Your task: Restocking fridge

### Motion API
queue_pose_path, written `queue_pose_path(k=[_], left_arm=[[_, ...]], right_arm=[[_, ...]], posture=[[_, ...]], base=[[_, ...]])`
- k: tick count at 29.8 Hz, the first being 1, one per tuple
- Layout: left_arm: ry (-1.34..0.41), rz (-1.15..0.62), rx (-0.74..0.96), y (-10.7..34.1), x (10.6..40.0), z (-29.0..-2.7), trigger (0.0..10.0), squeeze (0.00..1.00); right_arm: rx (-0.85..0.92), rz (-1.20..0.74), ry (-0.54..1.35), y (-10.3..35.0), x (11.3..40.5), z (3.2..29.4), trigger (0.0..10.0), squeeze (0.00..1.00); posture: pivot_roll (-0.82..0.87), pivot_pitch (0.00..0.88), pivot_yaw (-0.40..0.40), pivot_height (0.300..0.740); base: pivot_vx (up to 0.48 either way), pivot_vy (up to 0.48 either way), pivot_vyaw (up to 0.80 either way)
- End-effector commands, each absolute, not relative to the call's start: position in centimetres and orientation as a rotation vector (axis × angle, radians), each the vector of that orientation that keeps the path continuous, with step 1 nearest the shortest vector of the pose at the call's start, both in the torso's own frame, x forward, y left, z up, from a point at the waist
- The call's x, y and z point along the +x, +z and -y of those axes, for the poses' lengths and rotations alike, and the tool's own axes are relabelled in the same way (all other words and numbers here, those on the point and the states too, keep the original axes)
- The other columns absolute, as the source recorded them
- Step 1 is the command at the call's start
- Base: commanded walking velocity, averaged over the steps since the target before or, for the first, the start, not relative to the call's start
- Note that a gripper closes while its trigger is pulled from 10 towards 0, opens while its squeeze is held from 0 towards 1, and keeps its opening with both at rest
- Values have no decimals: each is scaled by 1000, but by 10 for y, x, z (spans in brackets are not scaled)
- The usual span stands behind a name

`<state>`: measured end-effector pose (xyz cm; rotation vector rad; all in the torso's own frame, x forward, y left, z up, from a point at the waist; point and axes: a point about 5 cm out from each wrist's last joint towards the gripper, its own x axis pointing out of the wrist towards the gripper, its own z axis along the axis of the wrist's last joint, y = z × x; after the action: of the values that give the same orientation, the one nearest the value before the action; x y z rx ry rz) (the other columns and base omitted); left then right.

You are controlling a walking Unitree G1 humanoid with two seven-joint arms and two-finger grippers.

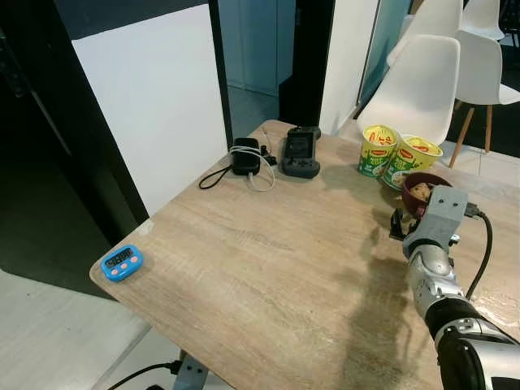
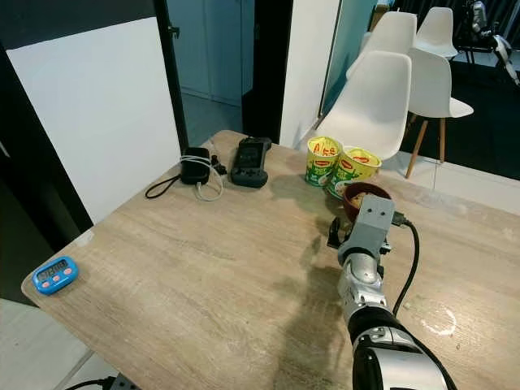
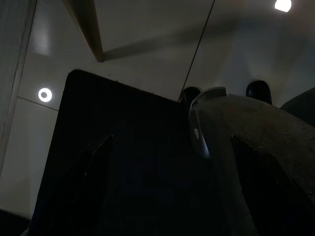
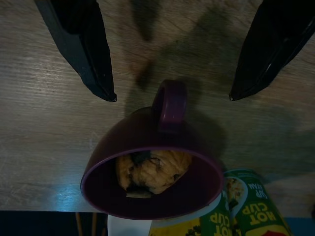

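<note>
A wide wooden bench (image 1: 268,268) spans most of the frame, with white chairs (image 1: 422,85) behind it at the upper right. The right arm rises from the lower right corner, forearm stretched up and forward over the bench, wrist level above the wood. Its right gripper (image 4: 172,96) is spread wide, one black finger (image 4: 81,46) on each side of the handle of a maroon mug (image 4: 152,167), touching neither. The mug stands at the right of the frame with some beige food inside. Just behind it stand two green-and-yellow noodle cups (image 1: 398,156). Toward the upper middle lie a black handheld device (image 1: 300,153) and a black charger with cable (image 1: 245,160). A small blue timer (image 1: 122,262) sits at the bench's left corner. The left wrist view is too dark to tell the left gripper's state.
</note>
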<state>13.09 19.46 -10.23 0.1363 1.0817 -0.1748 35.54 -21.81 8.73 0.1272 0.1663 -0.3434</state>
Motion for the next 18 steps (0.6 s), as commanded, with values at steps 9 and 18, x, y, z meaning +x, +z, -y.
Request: queue_pose_path(k=[9,18], left_arm=[[-181,-1158,139,-108,111,-201,10000,0],[-174,-1179,149,-108,101,-211,10000,0]], right_arm=[[146,-151,-330,91,360,212,10000,0],[135,-147,-333,95,362,212,10000,0]], posture=[[111,0,-29,740],[112,0,-22,740]], base=[[0,0,0],[0,0,0]])
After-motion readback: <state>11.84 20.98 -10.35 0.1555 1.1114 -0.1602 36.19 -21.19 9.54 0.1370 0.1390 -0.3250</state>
